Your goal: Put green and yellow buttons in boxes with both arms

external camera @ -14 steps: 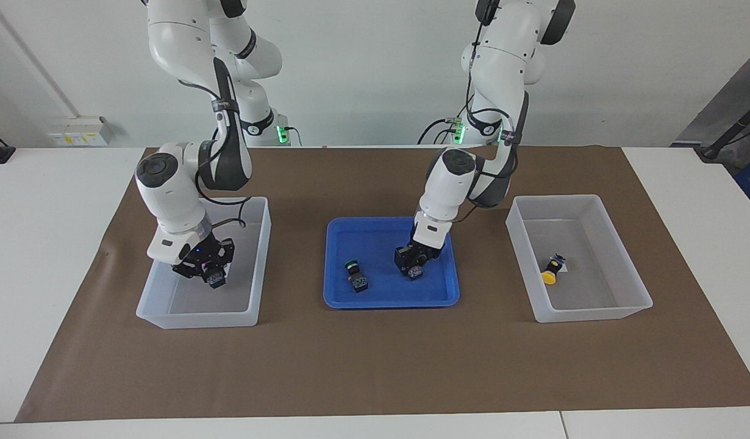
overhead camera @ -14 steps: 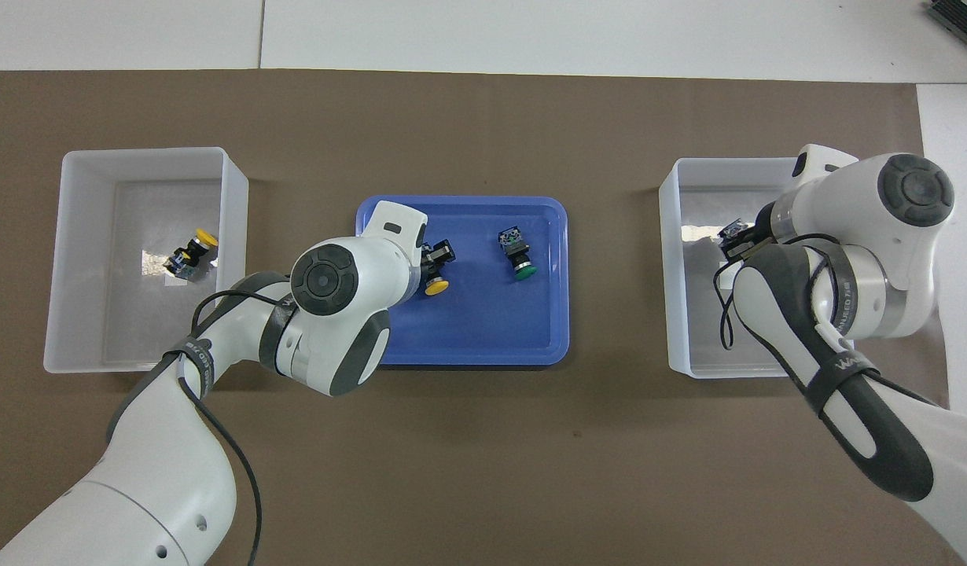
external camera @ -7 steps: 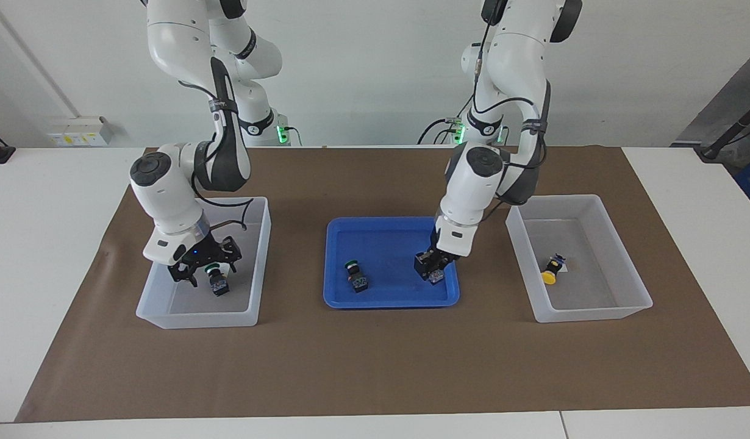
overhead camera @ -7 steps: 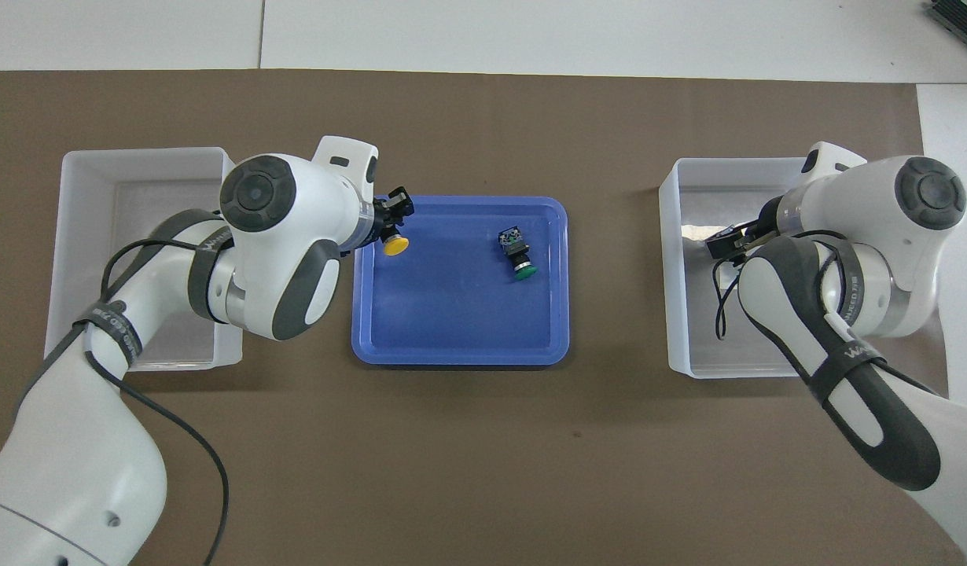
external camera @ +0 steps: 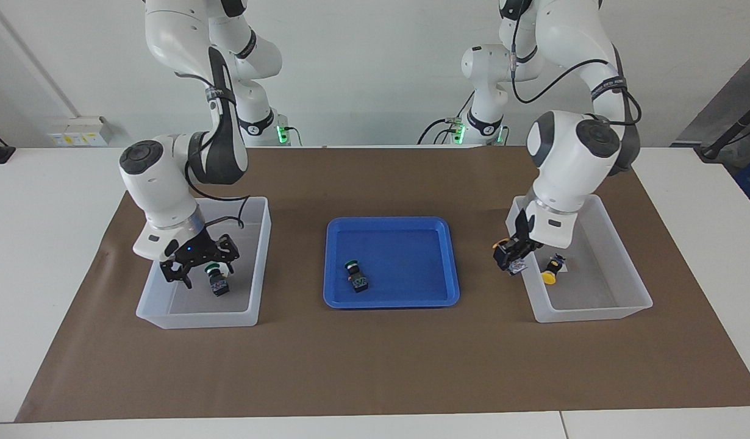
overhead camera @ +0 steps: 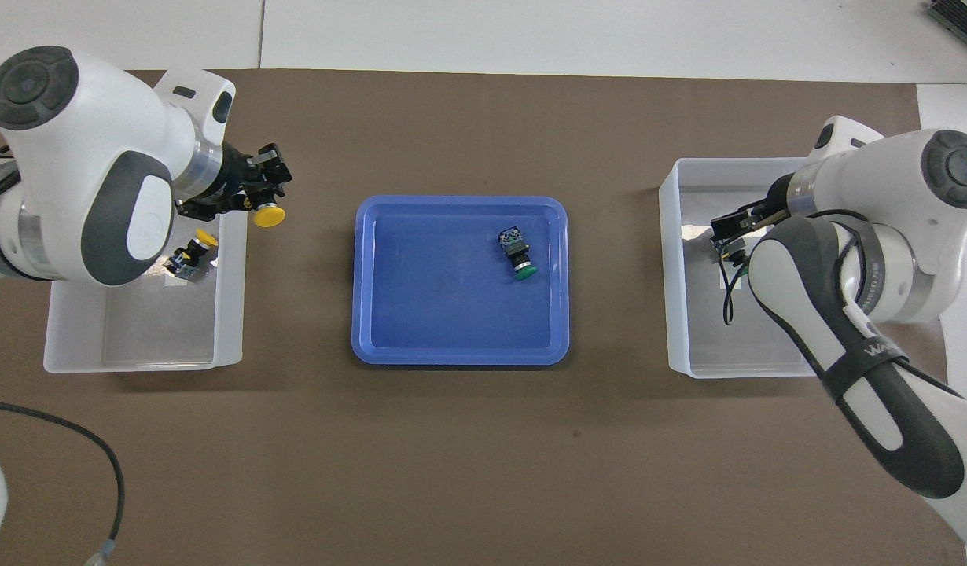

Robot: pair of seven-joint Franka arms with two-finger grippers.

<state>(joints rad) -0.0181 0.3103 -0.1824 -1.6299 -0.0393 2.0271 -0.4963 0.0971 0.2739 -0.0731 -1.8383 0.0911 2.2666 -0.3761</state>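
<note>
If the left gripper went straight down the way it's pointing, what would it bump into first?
Probably the wall of the box at the tray side: the left gripper, shut on a yellow button, hangs about over that edge. Depth is unclear, so it might slip just inside.

Colours on the worktop

Blue tray (external camera: 392, 227) on brown mat (external camera: 375, 360); whitish boxes (external camera: 619, 292); black-bodied buttons capped yellow (overhead camera: 269, 216) and green (overhead camera: 524, 273); white arms.
</note>
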